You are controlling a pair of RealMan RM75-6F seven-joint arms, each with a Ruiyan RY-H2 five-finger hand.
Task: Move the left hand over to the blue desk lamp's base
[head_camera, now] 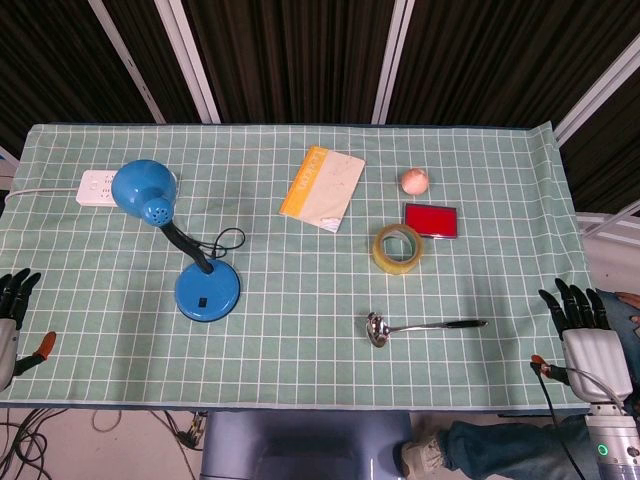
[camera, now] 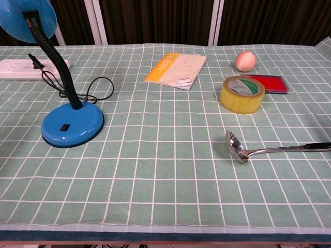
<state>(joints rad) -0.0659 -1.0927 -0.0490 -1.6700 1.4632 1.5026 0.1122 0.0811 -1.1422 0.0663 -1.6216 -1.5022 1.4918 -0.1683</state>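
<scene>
The blue desk lamp stands at the table's left, its round base (head_camera: pixel 207 291) (camera: pixel 72 124) flat on the green checked cloth and its shade (head_camera: pixel 143 192) (camera: pixel 26 18) tilted up on a black flexible neck. My left hand (head_camera: pixel 12 322) sits at the far left edge of the head view, well left of the base, fingers spread and holding nothing. My right hand (head_camera: pixel 583 332) is at the table's right edge, fingers apart and empty. Neither hand shows in the chest view.
A white power strip (head_camera: pixel 100 187) lies behind the lamp, its black cord (camera: pixel 95 88) looping near the base. Further right are a notebook (head_camera: pixel 322 187), a yellow tape roll (head_camera: pixel 397 247), a red case (head_camera: pixel 431 220), a peach ball (head_camera: pixel 415 181) and a ladle (head_camera: pixel 420 326).
</scene>
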